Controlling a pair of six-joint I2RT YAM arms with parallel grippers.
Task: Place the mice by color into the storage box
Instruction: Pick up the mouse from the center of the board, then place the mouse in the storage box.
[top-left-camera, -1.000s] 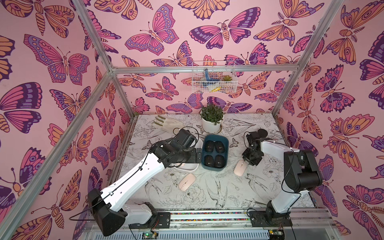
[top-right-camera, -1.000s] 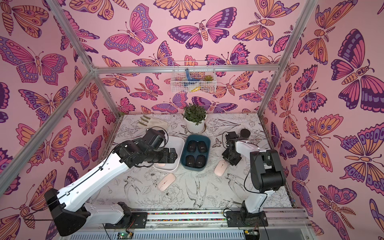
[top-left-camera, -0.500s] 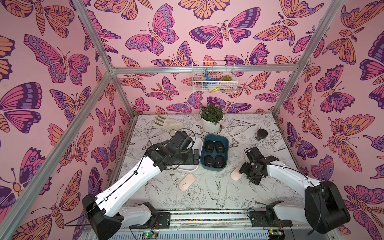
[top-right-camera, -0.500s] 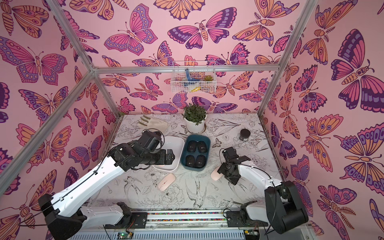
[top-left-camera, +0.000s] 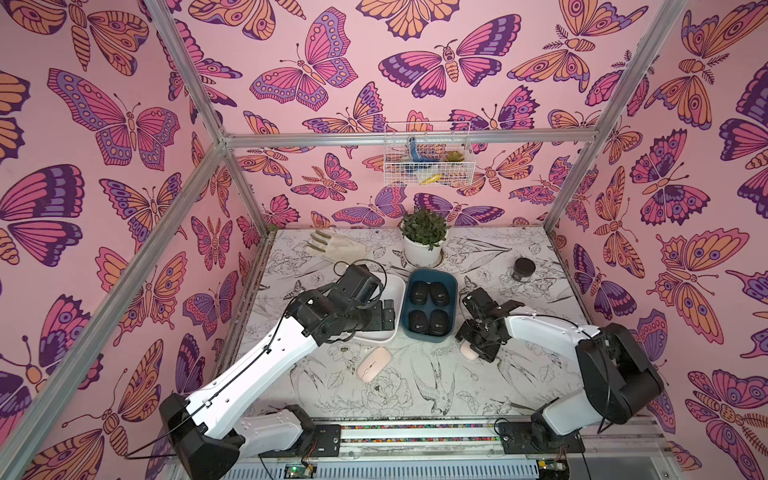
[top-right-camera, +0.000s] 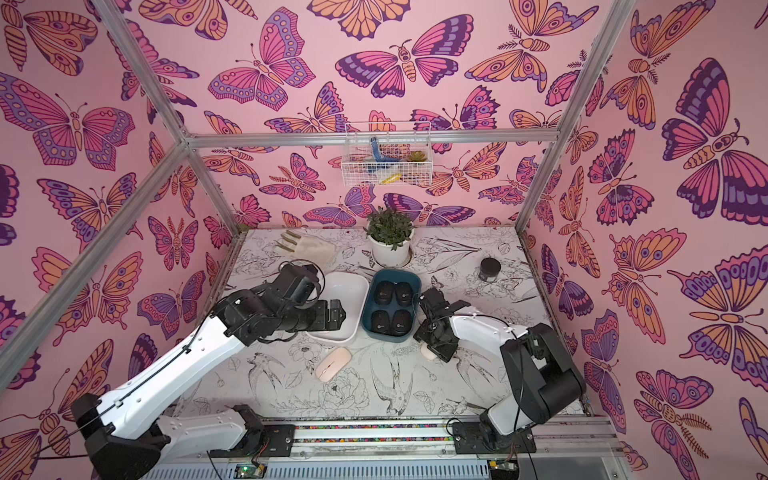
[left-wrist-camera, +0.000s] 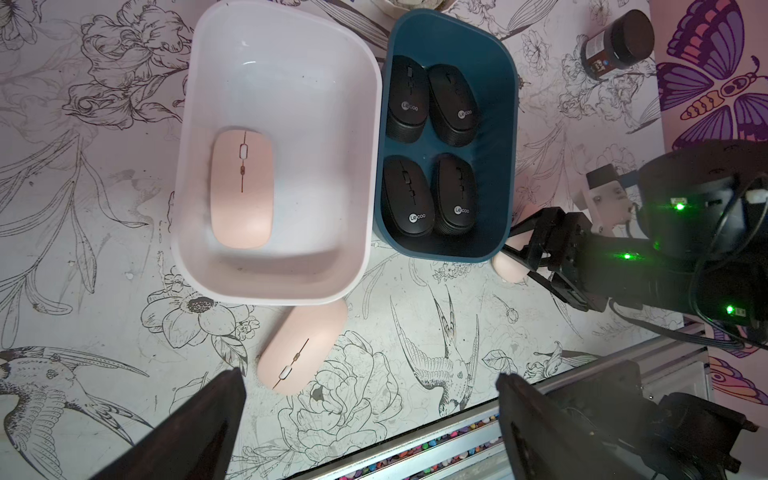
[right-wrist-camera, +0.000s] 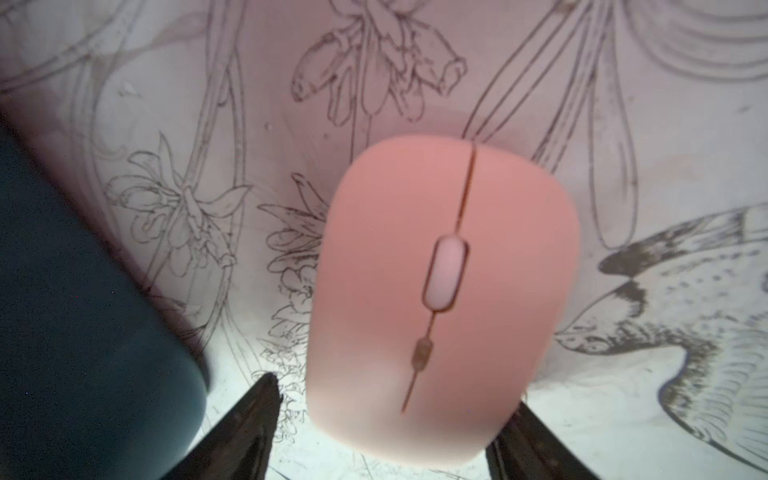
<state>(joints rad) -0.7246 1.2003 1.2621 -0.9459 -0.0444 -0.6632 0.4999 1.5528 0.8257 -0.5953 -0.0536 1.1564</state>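
**Black mice binned; two pink mice out on the table**

Four black mice (top-left-camera: 429, 308) are seen lying two by two in the dark blue bin (top-left-camera: 432, 275), filling its floor. The white bin (left-wrist-camera: 291, 95) is set close against the blue one, side by side. One pink mouse (left-wrist-camera: 242, 189) is shown flat on the white bin's floor in the left wrist view; in both top views it is hidden by the left arm.

A second pink mouse (top-left-camera: 374, 364) is found on the table (top-left-camera: 415, 399), just in front of the white bin and apart from both grippers. A third pink mouse (right-wrist-camera: 442, 299) is seen on the table near the blue bin's front corner, on the robot's right.

The right gripper (top-left-camera: 478, 348) is positioned low over this third mouse, jaws parted and set on either side of one end. A gap is visible between one finger (right-wrist-camera: 249, 415) and the mouse's side, so nothing is clamped.

The left gripper (left-wrist-camera: 370, 415) is held above the white bin, jaws spread wide and nothing between them.

A black jar (top-left-camera: 524, 269) is seen well apart, toward the back right.
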